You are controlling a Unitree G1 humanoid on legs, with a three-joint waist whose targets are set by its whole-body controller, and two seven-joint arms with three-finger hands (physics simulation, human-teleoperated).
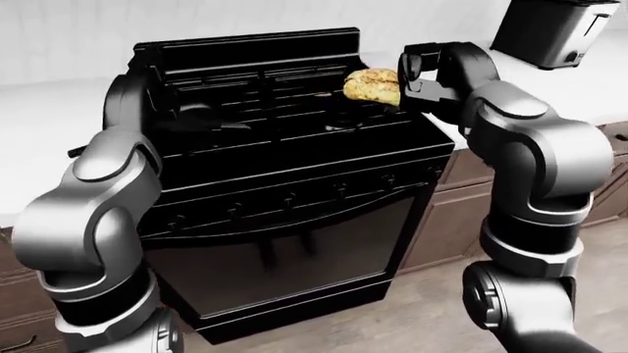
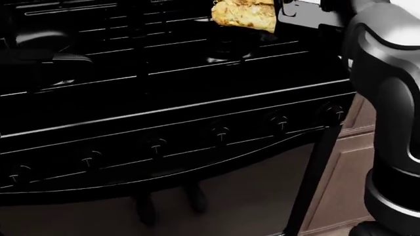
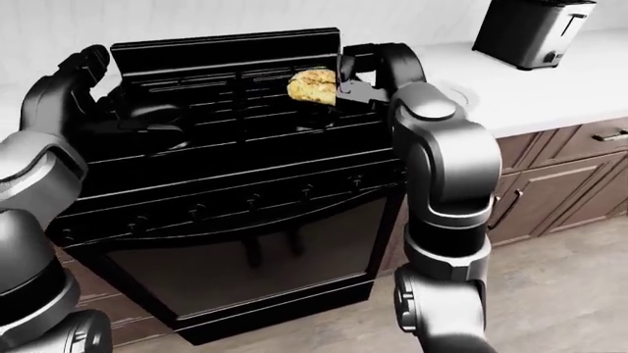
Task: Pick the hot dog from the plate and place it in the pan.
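While raised over the right-hand burners of the black stove (image 1: 294, 176), gripped the hot dog (image 1: 371, 85) in the right hand (image 1: 420, 75), dark fingers closed on its right end. Held it clear of the grates, near the cooktop's upper right in the left-eye view, bun pale and speckled against the black. Showed the pan (image 3: 147, 118) only as a dark rounded shape on the left burners, well apart from the hot dog. Could not tell the state of the left hand (image 3: 76, 73), lifted at the stove's left edge just beside the pan, fingers lost against dark metal. Looked down in the head view on a row of knobs (image 2: 220, 132) and the oven door (image 2: 216, 196), with the hot dog and hand cut off at the top edge. Saw a toaster (image 1: 550, 29) on the white counter (image 1: 589, 81) at upper right, with brown cabinets (image 3: 559, 176) beneath.
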